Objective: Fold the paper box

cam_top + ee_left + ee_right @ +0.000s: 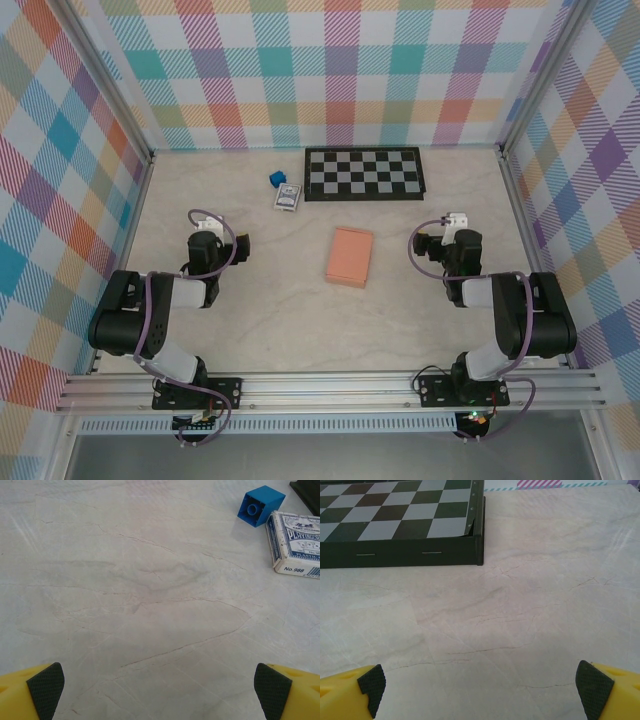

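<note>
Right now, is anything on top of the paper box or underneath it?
Nothing lies on the paper box: its salmon top face is bare in the top view. It rests flat on the table; whatever is beneath is covered by the box itself.

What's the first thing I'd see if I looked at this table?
The plain salmon-orange cardboard box lies alone in the middle of the pale table. Farther back, near the checked wall, sits a black-and-white checkered board, with a small blue plastic cube and a blue-and-white card pack just left of it.
</note>
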Tool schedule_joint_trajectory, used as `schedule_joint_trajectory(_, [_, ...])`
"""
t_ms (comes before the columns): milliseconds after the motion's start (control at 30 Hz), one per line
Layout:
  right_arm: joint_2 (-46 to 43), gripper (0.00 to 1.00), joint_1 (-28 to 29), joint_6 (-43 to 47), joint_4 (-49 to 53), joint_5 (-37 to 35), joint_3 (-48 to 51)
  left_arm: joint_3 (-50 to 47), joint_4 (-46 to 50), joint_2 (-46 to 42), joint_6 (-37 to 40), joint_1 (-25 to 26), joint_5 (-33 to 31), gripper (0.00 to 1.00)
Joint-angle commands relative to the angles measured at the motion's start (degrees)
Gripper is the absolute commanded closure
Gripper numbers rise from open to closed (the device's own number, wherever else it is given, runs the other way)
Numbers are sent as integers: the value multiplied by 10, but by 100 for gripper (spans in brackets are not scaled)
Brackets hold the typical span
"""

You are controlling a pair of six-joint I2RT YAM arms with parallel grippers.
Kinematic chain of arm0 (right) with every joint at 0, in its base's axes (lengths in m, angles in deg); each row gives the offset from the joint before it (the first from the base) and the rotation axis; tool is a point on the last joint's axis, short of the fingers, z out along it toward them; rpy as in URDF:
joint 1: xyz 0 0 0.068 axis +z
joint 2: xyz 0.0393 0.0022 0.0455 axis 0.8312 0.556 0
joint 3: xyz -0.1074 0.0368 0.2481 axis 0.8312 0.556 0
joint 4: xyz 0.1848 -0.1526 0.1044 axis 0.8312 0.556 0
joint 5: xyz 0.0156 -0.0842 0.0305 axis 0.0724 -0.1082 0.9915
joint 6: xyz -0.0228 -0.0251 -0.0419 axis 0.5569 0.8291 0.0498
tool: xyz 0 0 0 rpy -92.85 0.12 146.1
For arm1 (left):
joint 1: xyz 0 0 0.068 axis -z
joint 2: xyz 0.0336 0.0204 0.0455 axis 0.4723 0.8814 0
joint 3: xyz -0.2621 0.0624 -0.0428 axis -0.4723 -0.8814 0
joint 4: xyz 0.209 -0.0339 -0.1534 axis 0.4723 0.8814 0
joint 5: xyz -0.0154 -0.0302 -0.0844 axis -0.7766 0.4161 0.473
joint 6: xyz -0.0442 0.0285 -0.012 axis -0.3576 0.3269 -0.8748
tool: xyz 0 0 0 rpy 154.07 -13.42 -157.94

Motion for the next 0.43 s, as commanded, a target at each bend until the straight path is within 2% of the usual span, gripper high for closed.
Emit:
schedule_joint_trajectory(0, [-1,0,-4,-11,-6,-2,-12,-3,-25,0,-5,-9,7,0])
schedule_joint_trajectory(133, [2,0,-11,-5,8,34,-21,-3,-25,0,-6,-9,8,0])
schedule_joint_trajectory(400, [1,0,-12,-4,4,37,-18,-3,-23,-1,-7,-11,6,0])
